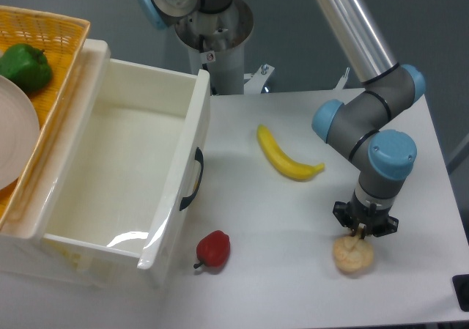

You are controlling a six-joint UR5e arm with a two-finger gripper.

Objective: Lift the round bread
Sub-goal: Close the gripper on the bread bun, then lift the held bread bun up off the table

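Note:
The round bread (pixel 353 257) is a small pale beige bun with a bumpy top. It lies on the white table near the front right. My gripper (pixel 360 236) points straight down right over the bun's far edge and seems to touch it. The fingers are in view, and the jaws are closed on the bun and hold it.
A yellow banana (pixel 286 157) lies behind the bun, mid-table. A red pepper (pixel 213 249) lies at the front centre. A large white bin (pixel 117 175) stands at the left. A wicker basket (pixel 51 32) with a green pepper (pixel 26 67) and a white plate (pixel 15 142) is at the far left. The table's right edge is near the bun.

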